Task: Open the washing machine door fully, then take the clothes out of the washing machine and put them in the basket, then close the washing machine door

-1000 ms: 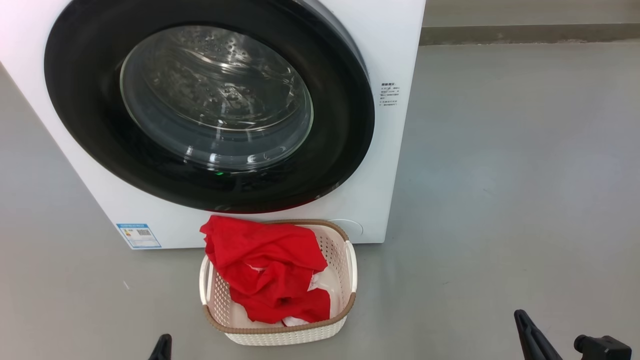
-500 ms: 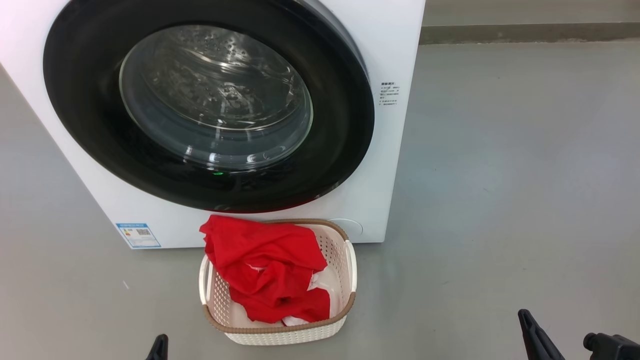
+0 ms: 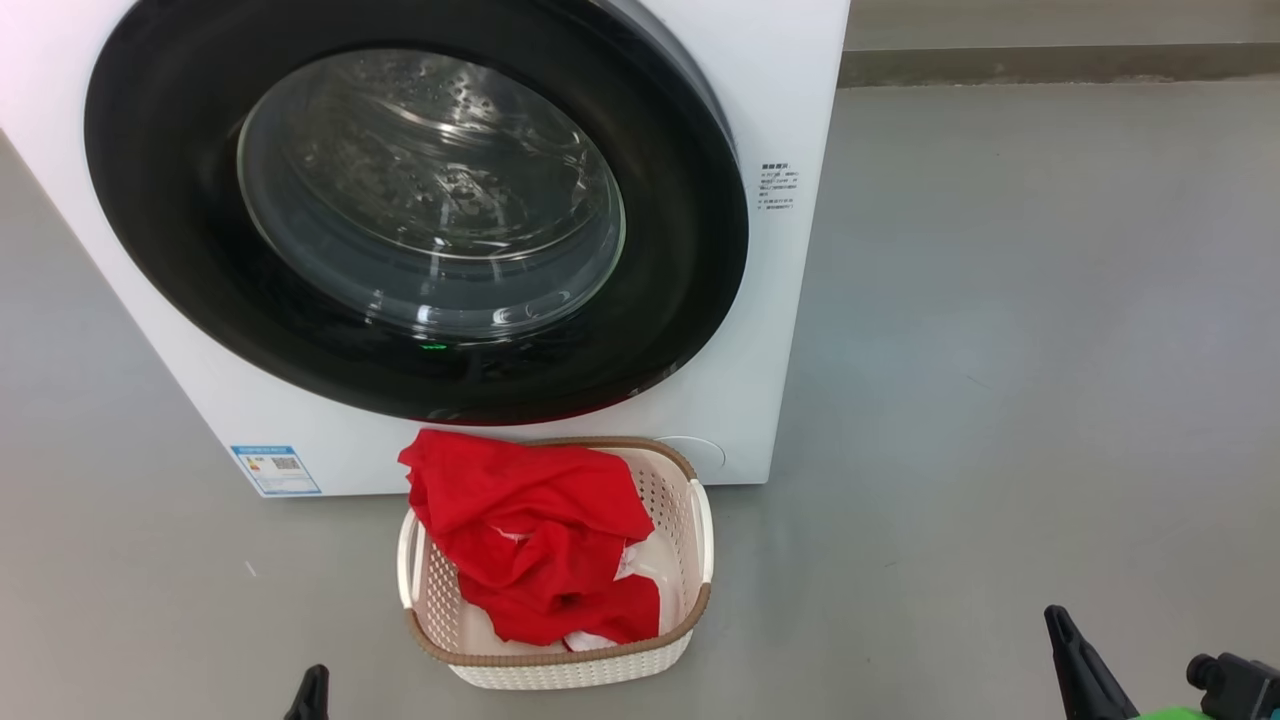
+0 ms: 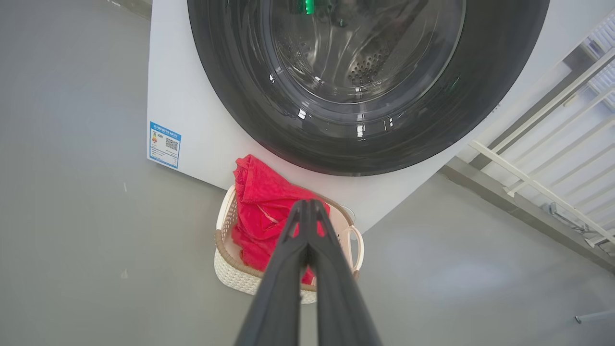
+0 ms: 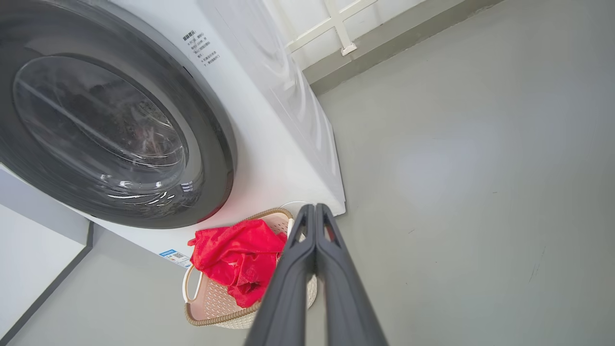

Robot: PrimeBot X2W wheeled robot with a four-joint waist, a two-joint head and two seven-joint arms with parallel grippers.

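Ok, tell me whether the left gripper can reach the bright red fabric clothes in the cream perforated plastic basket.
Probably yes: the shut left gripper points at the red clothes, heaped above the rim of the open basket, with nothing between.

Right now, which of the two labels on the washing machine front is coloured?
The blue label low at the left corner; the printed text right of the door is plain dark.

left gripper [image 4: 308, 204] — long dark-grey tapered fingers [image 4: 283, 288], matte | right gripper [image 5: 314, 207] — same dark tapered pair
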